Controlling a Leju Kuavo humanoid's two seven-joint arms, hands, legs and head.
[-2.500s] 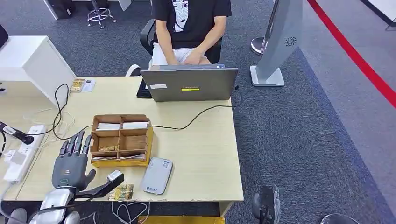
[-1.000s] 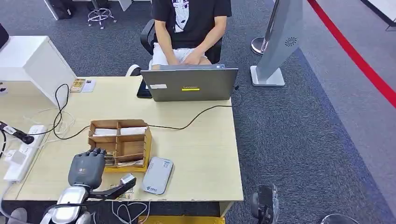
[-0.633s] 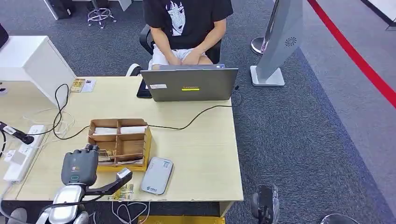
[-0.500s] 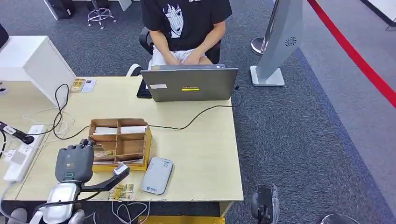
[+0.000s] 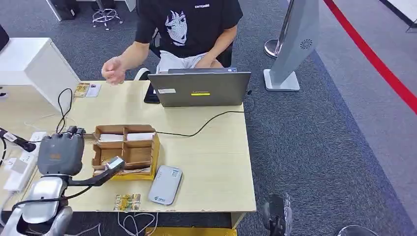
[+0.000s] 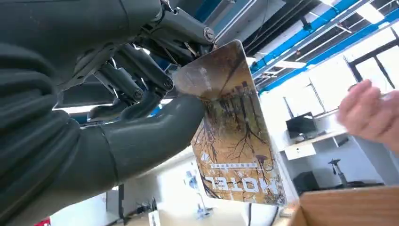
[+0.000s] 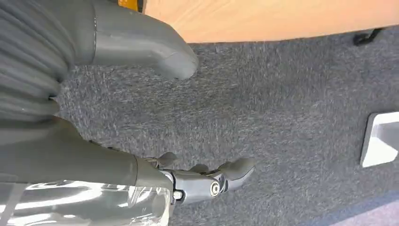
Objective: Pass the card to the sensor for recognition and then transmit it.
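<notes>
Overhead, we saw the left robot hand [image 5: 60, 153] raised beside the divided cardboard box [image 5: 127, 150], well apart from the flat grey card reader [image 5: 165, 185] lying on the pale wooden desk [image 5: 211, 162]. A person's hand [image 5: 113, 72] reached over the far edge; we feared a premature handover, skipping recognition. At the left wrist, thumb and fingers pinched the brown hotel key card [image 6: 230, 136] by one corner, so it might pivot or slip. The right robot hand [image 7: 207, 181] hung spread and empty over carpet.
</notes>
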